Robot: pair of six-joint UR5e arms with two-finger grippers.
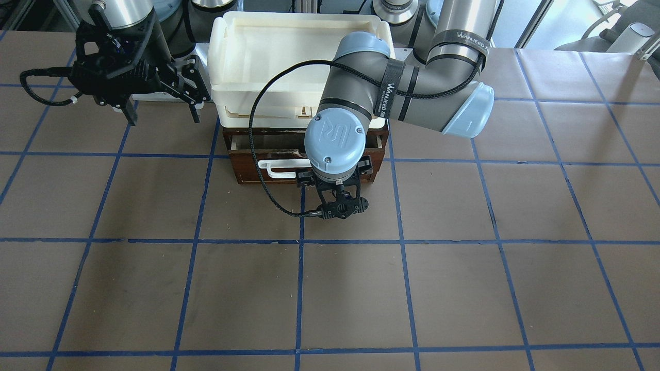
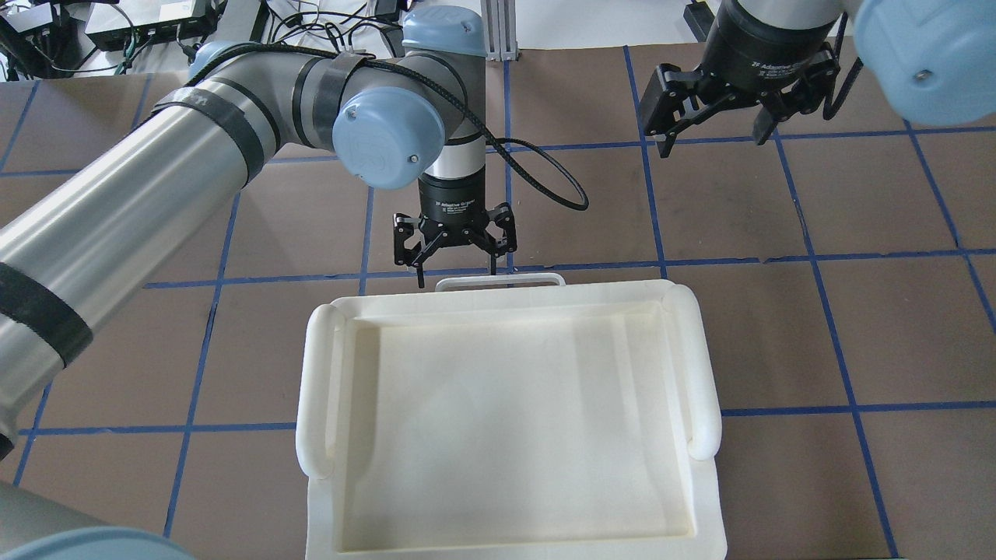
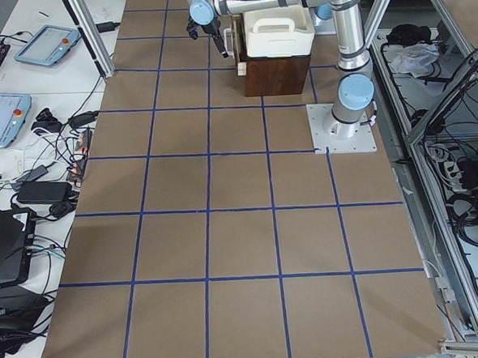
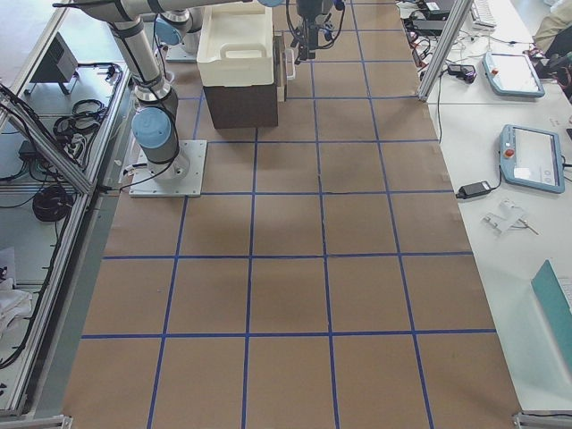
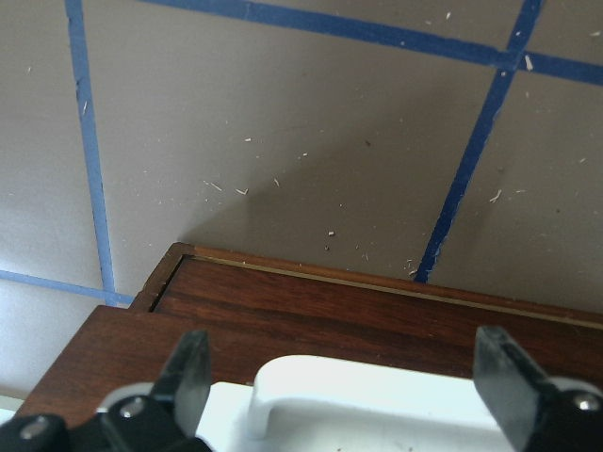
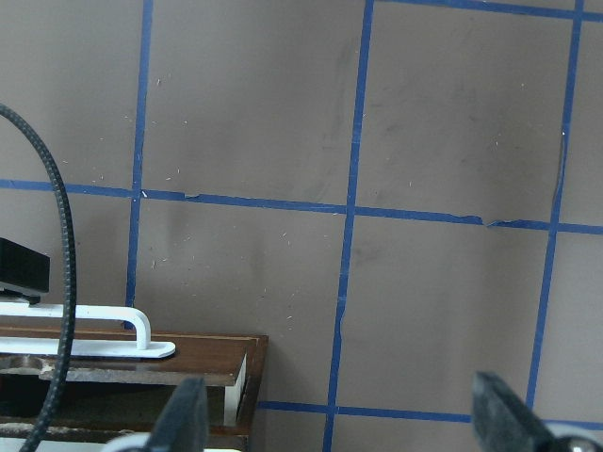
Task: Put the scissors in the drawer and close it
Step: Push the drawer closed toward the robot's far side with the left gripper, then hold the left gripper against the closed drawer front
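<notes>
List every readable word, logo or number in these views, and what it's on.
"WANJEED": black straps on the left arm.
"UR" logo: blue joint cap of that arm.
"Adaptive": label above the right gripper; rest too small.
Print above the left gripper: too blurred to read.

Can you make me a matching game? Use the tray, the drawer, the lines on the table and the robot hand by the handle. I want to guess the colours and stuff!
Things:
1. tray
2. drawer front
3. table lines
4. left gripper

Clues:
a. blue
b. open, by the handle
c. cream white
d. dark brown

Pairs: 1-c, 2-d, 3-a, 4-b.
</notes>
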